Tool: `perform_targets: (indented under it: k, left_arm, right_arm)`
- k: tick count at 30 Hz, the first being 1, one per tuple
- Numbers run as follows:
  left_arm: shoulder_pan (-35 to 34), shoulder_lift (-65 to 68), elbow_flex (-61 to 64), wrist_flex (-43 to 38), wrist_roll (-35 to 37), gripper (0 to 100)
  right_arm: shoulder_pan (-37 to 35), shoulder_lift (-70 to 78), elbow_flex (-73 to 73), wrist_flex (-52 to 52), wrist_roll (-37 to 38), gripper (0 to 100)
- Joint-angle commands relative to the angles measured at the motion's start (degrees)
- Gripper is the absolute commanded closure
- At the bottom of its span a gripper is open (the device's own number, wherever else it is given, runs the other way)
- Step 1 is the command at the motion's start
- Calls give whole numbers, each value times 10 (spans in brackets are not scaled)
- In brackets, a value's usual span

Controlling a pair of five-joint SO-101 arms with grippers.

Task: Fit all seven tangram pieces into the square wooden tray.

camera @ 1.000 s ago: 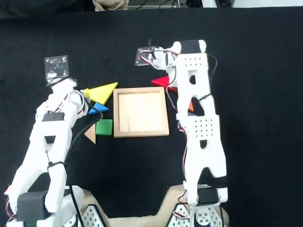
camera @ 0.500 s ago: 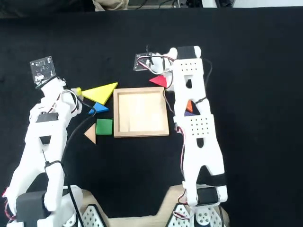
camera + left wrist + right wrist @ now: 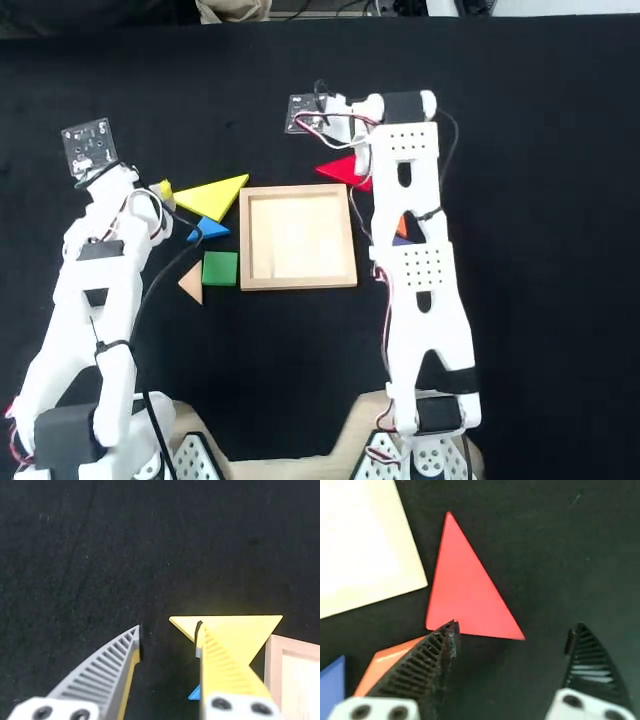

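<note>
Hanging open over the black table (image 3: 540, 200), the left gripper (image 3: 168, 627) is keeping its fingers well apart with nothing between them. One finger is sitting over a corner of the yellow triangle (image 3: 240, 627) and the other is out over bare cloth. That finger isn't actually touching the piece.

The blue triangle (image 3: 208, 229) is lying just behind that gripper, and the green square (image 3: 220, 268) and tan triangle (image 3: 191, 285) are sitting further back along the left arm. All four are lying outside the square wooden tray (image 3: 296, 189), on its left side.

The right gripper (image 3: 515, 627) is also hanging spread wide and holding nothing. The red triangle (image 3: 465, 595) is lying flat just ahead of its fingertips, with one tip sitting right at the triangle's near edge. The tray corner is showing just beyond that. An orange piece (image 3: 385, 665) and a dark blue piece (image 3: 332, 675) are lying back under the right arm.
</note>
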Motion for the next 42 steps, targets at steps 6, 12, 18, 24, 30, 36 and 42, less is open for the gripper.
perform_targets:
  k: [6,12,18,24,30,36,42]
  left_arm:
    - [-9,-3,-4,-12,6,809]
    - [-9,-3,-4,-12,6,809]
    - [-9,-3,-4,-12,6,810]
    - [-10,-3,-7,-12,6,810]
    - [-10,-3,-7,-12,6,811]
    - [-10,-3,-4,-12,6,812]
    - [-11,-3,-4,-12,6,812]
  right_arm:
    - [6,62,-14,-69,5,658]
    - [15,73,-13,-4,56,658]
    - [45,51,5,27,101,659]
    - [83,-51,128,27,137,659]
    - [91,-243,369,23,173,659]
    - [42,-314,429,-118,97,659]
    - [26,-253,430,-382,-134,799]
